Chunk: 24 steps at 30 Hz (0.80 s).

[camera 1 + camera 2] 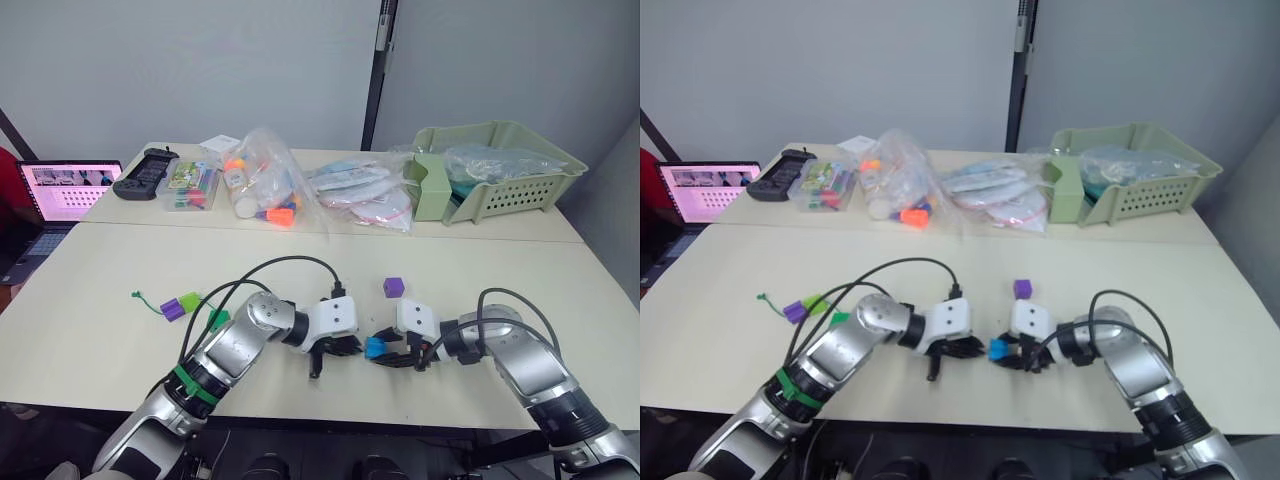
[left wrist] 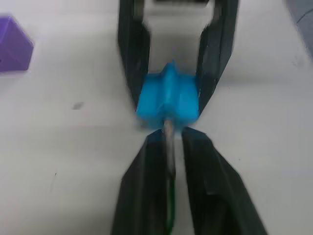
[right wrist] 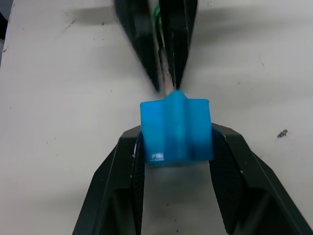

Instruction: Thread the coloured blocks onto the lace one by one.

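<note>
My right gripper is shut on a blue block just above the table's near edge. Facing it, my left gripper is shut on the pale stiff tip of the lace, and that tip touches the blue block's near face. The green cord trails left to its knotted end. On it or beside it lie a purple block, a lime green block and a dark green block; I cannot tell whether they are threaded. Another purple block lies loose behind the grippers.
On the far table stand a pale green basket, clear bags of toys, a clear box and a black controller. A laptop sits at the far left. Black cables loop over both arms.
</note>
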Tool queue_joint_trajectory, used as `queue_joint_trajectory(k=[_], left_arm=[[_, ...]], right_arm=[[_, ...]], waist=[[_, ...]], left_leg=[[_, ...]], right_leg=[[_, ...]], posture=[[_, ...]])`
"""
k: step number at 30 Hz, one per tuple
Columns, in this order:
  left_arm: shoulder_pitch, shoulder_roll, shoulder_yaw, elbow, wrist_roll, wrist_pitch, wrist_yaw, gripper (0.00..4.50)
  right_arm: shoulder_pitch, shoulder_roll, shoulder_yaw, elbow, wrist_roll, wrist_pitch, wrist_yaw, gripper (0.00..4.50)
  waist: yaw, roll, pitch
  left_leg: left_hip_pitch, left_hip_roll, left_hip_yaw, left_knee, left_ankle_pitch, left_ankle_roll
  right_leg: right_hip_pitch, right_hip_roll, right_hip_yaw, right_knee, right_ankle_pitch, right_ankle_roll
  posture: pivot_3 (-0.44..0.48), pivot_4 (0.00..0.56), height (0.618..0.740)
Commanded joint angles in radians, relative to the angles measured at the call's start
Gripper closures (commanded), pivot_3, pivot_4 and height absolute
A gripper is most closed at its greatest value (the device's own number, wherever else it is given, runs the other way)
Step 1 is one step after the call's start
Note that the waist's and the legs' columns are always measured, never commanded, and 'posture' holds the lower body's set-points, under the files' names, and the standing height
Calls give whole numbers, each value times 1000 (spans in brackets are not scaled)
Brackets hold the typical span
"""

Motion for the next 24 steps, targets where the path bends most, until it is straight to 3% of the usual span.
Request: queue_joint_trajectory(k=[1, 2, 3, 8, 18, 24], left_arm=[[-13, -27, 3, -55, -25, -35, -9, 2488], [-14, -22, 2, -57, -20, -31, -10, 2163], [-16, -18, 2, -58, -17, -28, -11, 2136], [-15, 15, 21, -72, -18, -19, -23, 2136], [38, 177, 130, -97, -95, -18, -93, 2136], [66, 184, 113, -70, -83, -56, -101, 2136]], right_arm=[[19, 13, 53, -10, -10, 16, -1, 3149], [22, 11, 52, -14, -9, 18, -2, 3149], [24, 10, 52, -17, -9, 20, -3, 3149], [27, 7, 51, -24, -5, 26, -11, 3149], [35, 8, 48, -33, 0, 36, -24, 3149], [31, 10, 50, -30, 0, 38, -26, 3149]], waist=[[0, 0, 0], [-1, 0, 0], [-1, 0, 0], [-6, 0, 0], [-5, 0, 0], [-5, 0, 0]], left_leg=[[0, 0, 0, 0, 0, 0], [0, 0, 0, 0, 0, 0], [0, 0, 0, 0, 0, 0], [0, 1, 0, -1, 0, 0], [0, 1, 0, -2, 0, 0], [0, 1, 0, -2, 0, 0]], right_leg=[[0, 0, 0, 0, 0, 0], [0, 0, 0, 0, 0, 0], [0, 0, 0, 0, 0, 0], [-1, 1, 0, 0, 0, -1], [-1, 1, 0, 0, -1, -1], [-1, 1, 0, 0, -1, -1]], posture=[[0, 150, 740], [0, 150, 740], [0, 150, 740], [0, 150, 740], [0, 150, 740], [0, 150, 740]])
